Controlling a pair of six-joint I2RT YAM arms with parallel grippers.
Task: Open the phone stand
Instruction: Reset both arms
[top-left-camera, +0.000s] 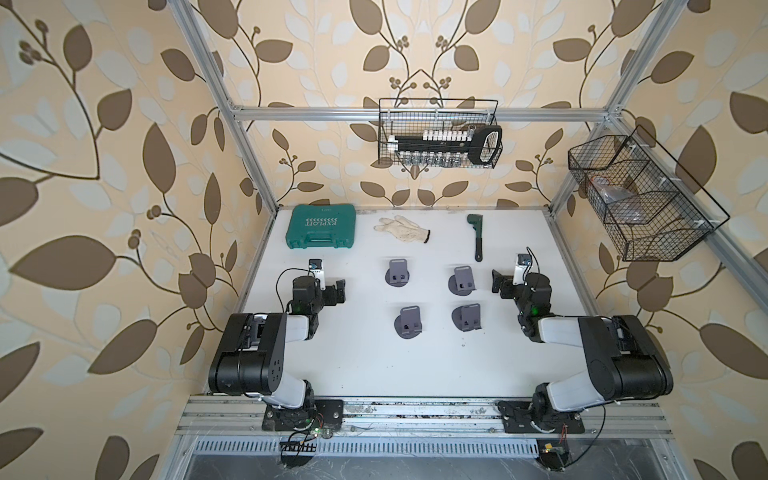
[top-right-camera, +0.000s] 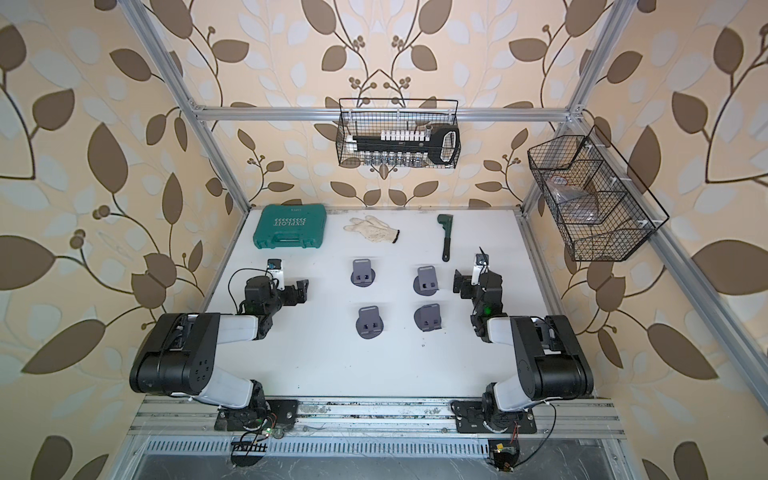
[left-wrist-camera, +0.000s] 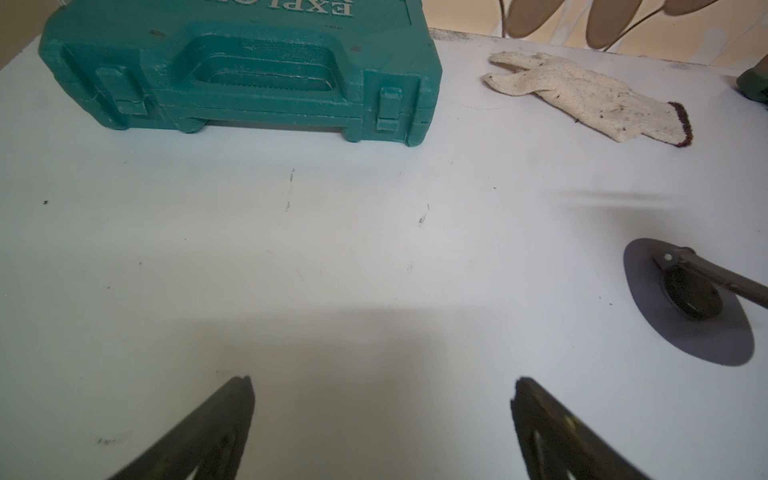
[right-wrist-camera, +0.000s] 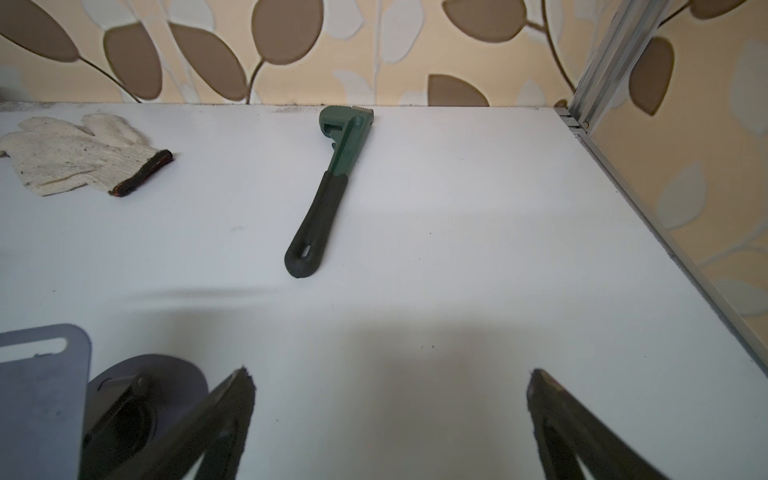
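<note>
The left gripper (top-left-camera: 337, 289) at 9 o'clock and the right gripper (top-left-camera: 497, 281) at 3 o'clock of the four stands (top-left-camera: 409, 322) at table (top-left-camera: 353, 365) centre are both spread wide, empty, touching none. Judged: no opening is in hand; the 11 o'clock stand (left-wrist-camera: 690, 303) and 1 o'clock stand (right-wrist-camera: 41, 395) show plates lifted off their discs, possibly open already. Both are cut off at the frame edge, and from above no hinge angle reads, nor which stand is meant.

Four grey phone stands (top-left-camera: 398, 272) (top-left-camera: 462, 281) (top-left-camera: 409, 322) (top-left-camera: 468, 318) on round bases, set two-by-two
</note>
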